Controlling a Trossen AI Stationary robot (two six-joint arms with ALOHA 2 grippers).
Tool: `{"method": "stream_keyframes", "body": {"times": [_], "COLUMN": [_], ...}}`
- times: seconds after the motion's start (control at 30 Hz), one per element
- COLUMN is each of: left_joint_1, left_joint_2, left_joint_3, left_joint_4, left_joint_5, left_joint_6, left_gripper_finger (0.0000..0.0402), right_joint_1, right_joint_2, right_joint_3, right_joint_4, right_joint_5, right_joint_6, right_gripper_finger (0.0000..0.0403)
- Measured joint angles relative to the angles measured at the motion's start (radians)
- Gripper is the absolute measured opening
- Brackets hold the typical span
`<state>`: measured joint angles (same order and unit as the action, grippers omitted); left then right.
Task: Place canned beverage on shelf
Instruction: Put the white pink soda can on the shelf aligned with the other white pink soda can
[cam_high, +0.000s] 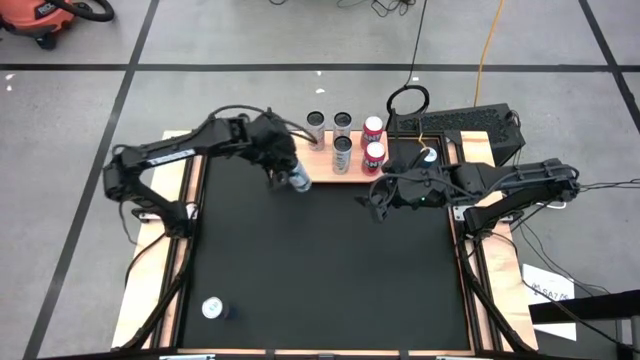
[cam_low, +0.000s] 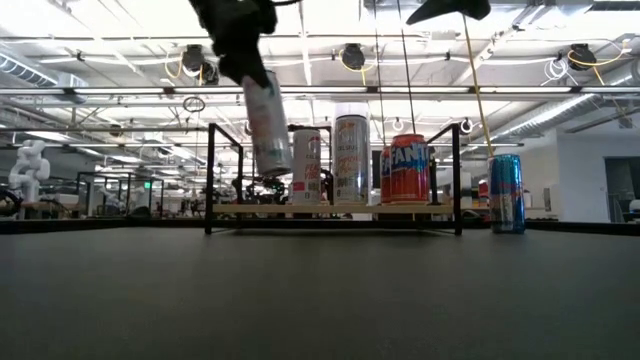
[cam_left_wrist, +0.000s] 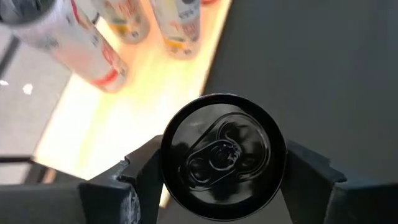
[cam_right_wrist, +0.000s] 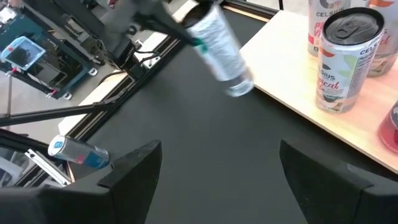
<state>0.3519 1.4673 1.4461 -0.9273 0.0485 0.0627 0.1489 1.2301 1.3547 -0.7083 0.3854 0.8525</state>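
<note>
Left gripper: we see the left gripper (cam_high: 293, 176) clamped on a slim silver can (cam_high: 298, 180), a finger pressed on each side of it in the left wrist view; in the high view it sits left of centre in the upper half of the frame.
Carried can: in the low view the slim silver can hangs tilted in the air, upper centre-left of the frame, clear of the black mat (cam_high: 320, 260) and just in front of the shelf's left end.
Shelf: the shelf (cam_high: 321, 170), a light-wood board, lies upper centre in the high view and already carries 5 cans, 3 silver (cam_high: 342, 153) and 2 red (cam_high: 374, 156); bare wood remains at its left end.
Right gripper: the right gripper (cam_high: 378, 203) hovers right of centre in the high view, jaws apart and empty.
Other cans: a blue can (cam_low: 507, 193) stands right of the shelf in the low view; 1 more (cam_high: 212, 309) lies at lower left in the high view.
Risk: we judge the tilt the main hazard; set down leaning, the can could topple or knock its silver neighbours.
Second risk: its base could catch the shelf's black end rail (cam_low: 209, 178) or the board's front edge.
</note>
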Motion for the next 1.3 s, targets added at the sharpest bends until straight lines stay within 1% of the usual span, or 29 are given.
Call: {"method": "stream_keyframes", "body": {"times": [0.33,0.53,0.8,1.07,1.2,1.3], "left_joint_1": [0.031,0.068,0.124,0.135,0.125,0.115], "left_joint_2": [0.205,0.276,0.335,0.342,0.348,0.348], "left_joint_3": [0.199,0.230,0.240,0.241,0.275,0.296], "left_joint_4": [0.021,0.020,0.041,0.040,-0.011,0.004], "left_joint_5": [-0.030,-0.055,-0.056,-0.036,-0.008,0.002], "left_joint_6": [0.185,0.175,0.094,0.074,0.073,0.075], "left_gripper_finger": [0.0245,0.0245,0.0245,0.0245,0.0245,0.0245], "right_joint_1": [0.003,0.003,0.003,0.003,0.003,0.002], "right_joint_2": [0.000,0.000,0.000,0.000,0.000,0.000], "right_joint_3": [0.000,0.000,0.000,0.000,0.000,0.000], "right_joint_4": [-0.045,-0.076,-0.085,-0.103,-0.107,-0.108], "right_joint_5": [-0.009,-0.024,-0.024,-0.024,-0.024,-0.024], "right_joint_6": [0.035,0.053,0.048,0.045,0.045,0.042], "right_gripper_finger": [0.0312,0.0312,0.0312,0.0312,0.0312,0.0312]}}
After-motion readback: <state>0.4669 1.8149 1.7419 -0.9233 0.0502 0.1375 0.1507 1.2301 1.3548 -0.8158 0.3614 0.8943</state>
